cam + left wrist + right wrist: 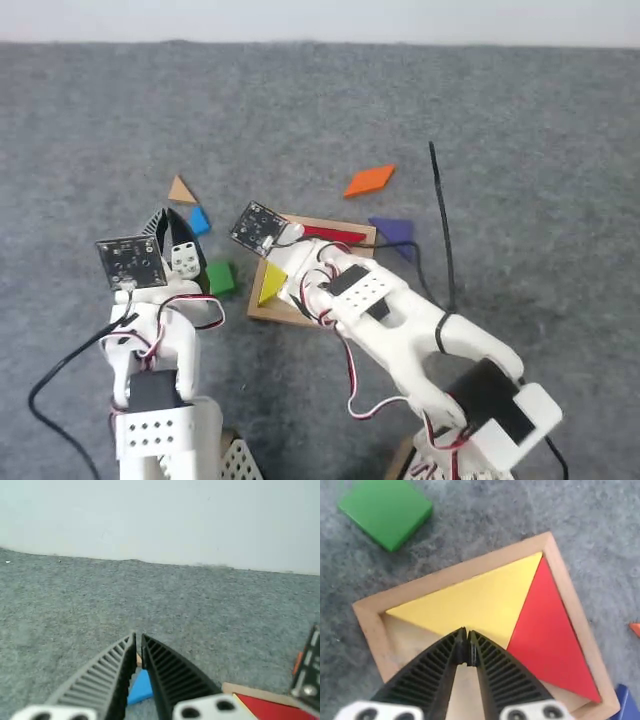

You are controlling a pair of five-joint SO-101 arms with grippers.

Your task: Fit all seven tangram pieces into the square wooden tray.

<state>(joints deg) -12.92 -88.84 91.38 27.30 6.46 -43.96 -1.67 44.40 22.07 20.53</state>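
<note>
Blue triangle [141, 690] lies just ahead of the left hand [139, 640], its tips all but closed, while the right hand [466, 635] hovers pinched shut over the wooden tray [450, 578].

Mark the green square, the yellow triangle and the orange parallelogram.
green square [386, 511]: right wrist view, middle of its top face.
yellow triangle [480, 597]: right wrist view, middle of its visible face.
orange parallelogram [369, 180]: high view, its centre.
</note>
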